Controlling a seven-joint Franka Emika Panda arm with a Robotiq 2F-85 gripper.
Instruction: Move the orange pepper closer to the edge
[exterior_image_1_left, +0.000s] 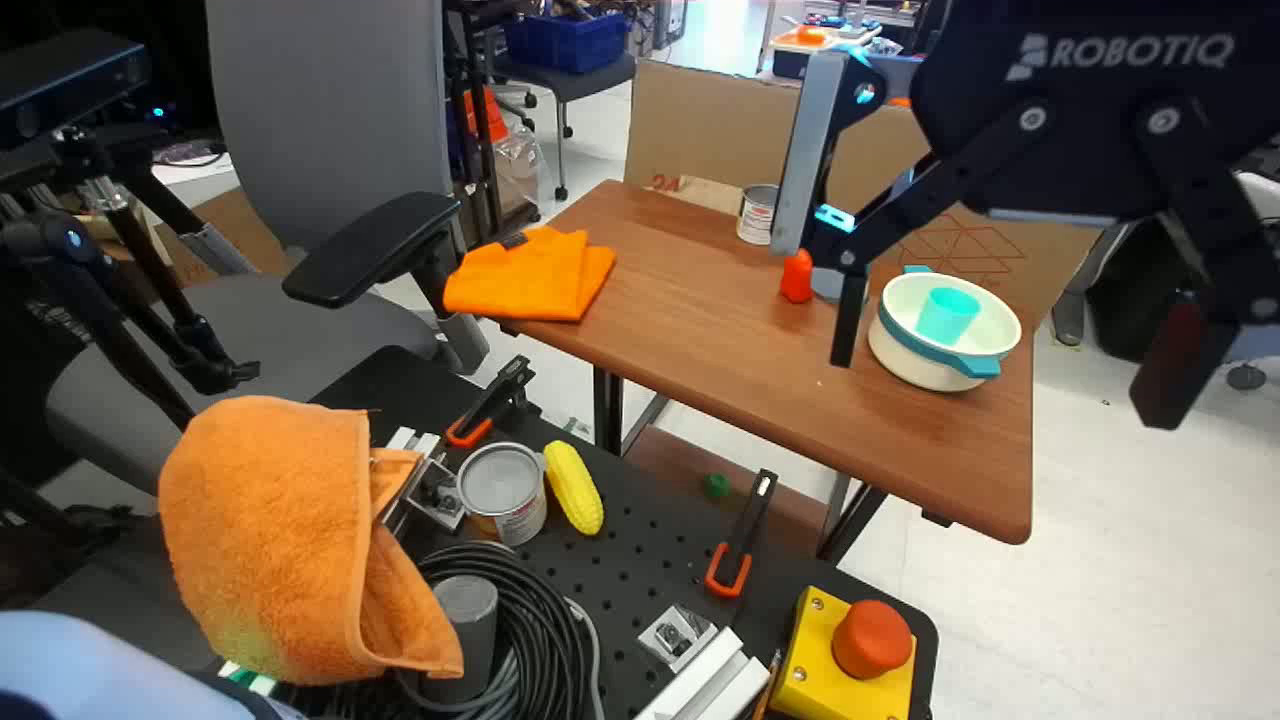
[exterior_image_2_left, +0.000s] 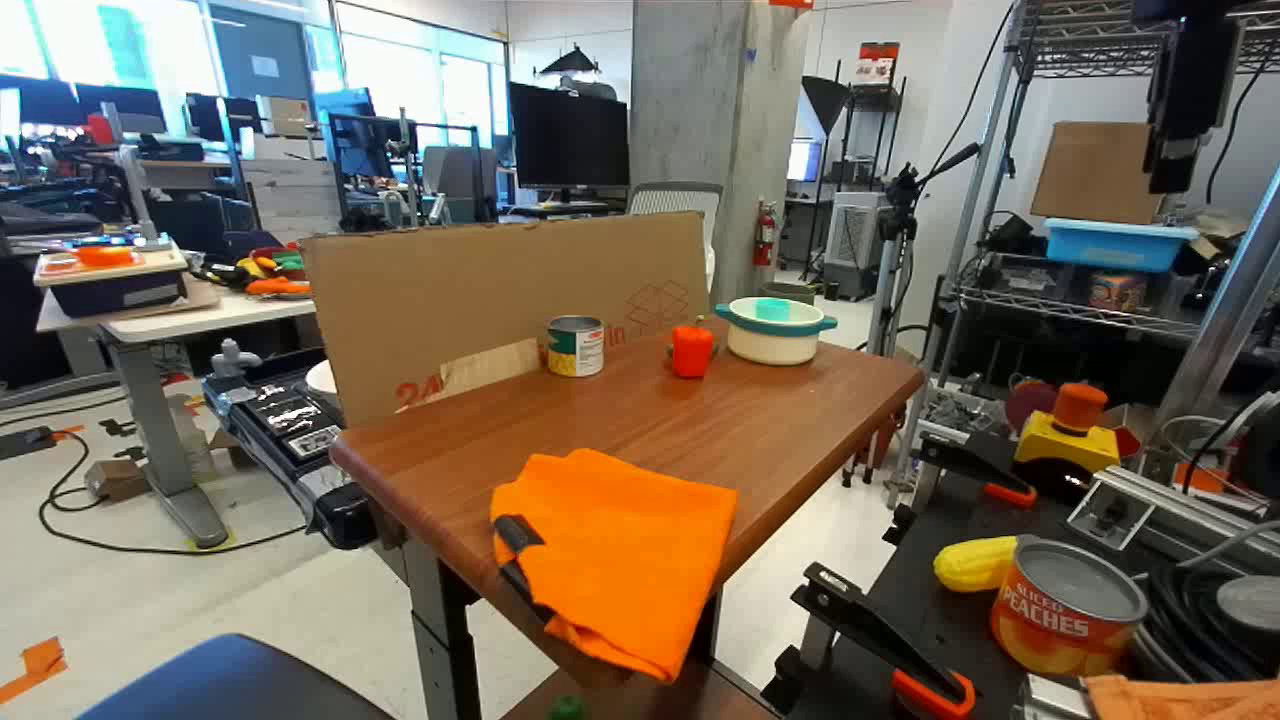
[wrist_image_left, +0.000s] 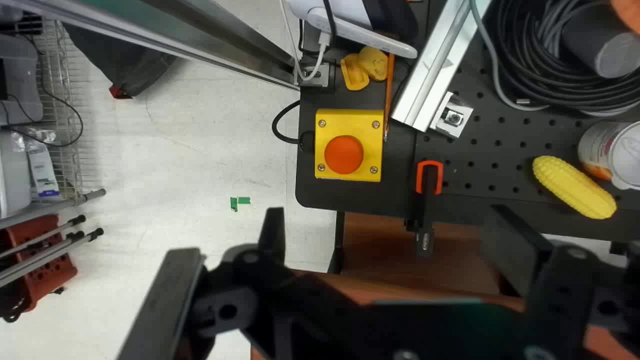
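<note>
The orange pepper (exterior_image_1_left: 797, 276) is small and red-orange. It stands upright on the brown wooden tabletop, toward the back, and also shows in an exterior view (exterior_image_2_left: 692, 351). It is out of the wrist view. The tabletop's edge (exterior_image_1_left: 740, 422) facing the black pegboard cart lies some way from the pepper; it also shows in an exterior view (exterior_image_2_left: 820, 475). My gripper (exterior_image_1_left: 1005, 350) is open and empty, high up near the camera. In the wrist view my gripper (wrist_image_left: 395, 232) has its fingers wide apart, with nothing between them.
A cream bowl (exterior_image_2_left: 775, 345) with a teal cup inside stands beside the pepper. A can (exterior_image_2_left: 575, 347) and cardboard wall (exterior_image_2_left: 500, 290) are at the back. A folded orange cloth (exterior_image_2_left: 620, 560) lies at one end. The cart holds a yellow corn (exterior_image_1_left: 574, 487), clamps and a stop button (wrist_image_left: 344, 154).
</note>
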